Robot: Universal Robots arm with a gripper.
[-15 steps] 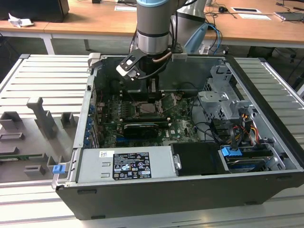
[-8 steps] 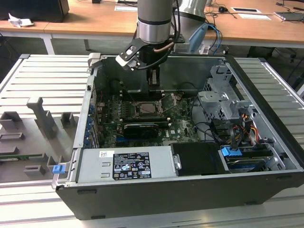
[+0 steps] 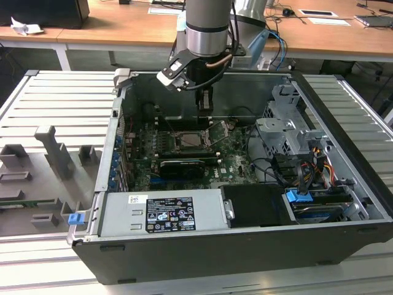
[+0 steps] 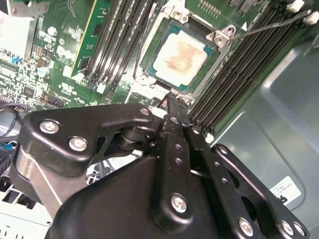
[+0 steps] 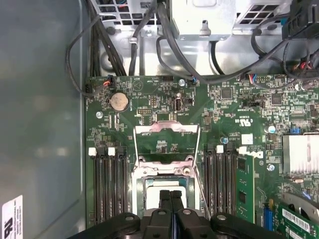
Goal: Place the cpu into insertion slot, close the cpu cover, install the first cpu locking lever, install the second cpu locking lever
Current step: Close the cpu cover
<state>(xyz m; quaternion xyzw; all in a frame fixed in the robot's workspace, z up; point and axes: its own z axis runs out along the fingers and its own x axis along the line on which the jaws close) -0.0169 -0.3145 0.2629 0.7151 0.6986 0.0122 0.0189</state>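
The cpu (image 4: 179,59) lay seated in the insertion slot (image 5: 141,189), the cpu cover (image 5: 167,128) standing open toward the cabled edge of the green board (image 5: 149,94). The gripper (image 5: 171,193) hung just over the chip, jaws pressed together on nothing. I'd judge that thin frame light and stiff, best pushed at its free rim; memory slots (image 5: 107,184) crowded both sides.

Arm (image 3: 207,27) over the open computer case (image 3: 202,252)
The gripper (image 3: 206,104) hung above the green board (image 3: 236,161), with the cpu (image 3: 191,140) at its seven o'clock.
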